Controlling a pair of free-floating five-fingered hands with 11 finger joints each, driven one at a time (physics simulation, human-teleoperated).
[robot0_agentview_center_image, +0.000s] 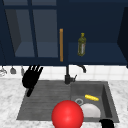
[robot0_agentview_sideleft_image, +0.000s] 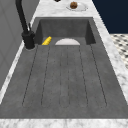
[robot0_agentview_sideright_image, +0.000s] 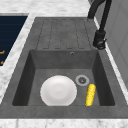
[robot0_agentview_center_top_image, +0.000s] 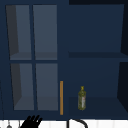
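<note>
A red ball (robot0_agentview_center_image: 67, 115) sits nearest in the front view, hiding part of the white plate (robot0_agentview_sideright_image: 58, 90) that the right side view shows whole beside the corn cob (robot0_agentview_sideright_image: 90, 94). Left robot hand (robot0_agentview_center_image: 31, 76) hovers above the draining board, fingers straight. Right robot hand (robot0_agentview_center_image: 107, 123): partly visible at the front view's lower edge, by the basin's front right corner.

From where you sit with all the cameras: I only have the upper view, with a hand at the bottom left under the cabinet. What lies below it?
Observer: The left hand, fingers straight and pointing up, hangs over the sink's ribbed drainboard.
Operator: Anything in the basin?
Observer: A white plate lies flat on the bottom, with a yellow corn cob beside it, near the drain.
Operator: And the other hand?
Observer: The right hand is at the front view's lower edge, by the basin's front right corner.
</note>
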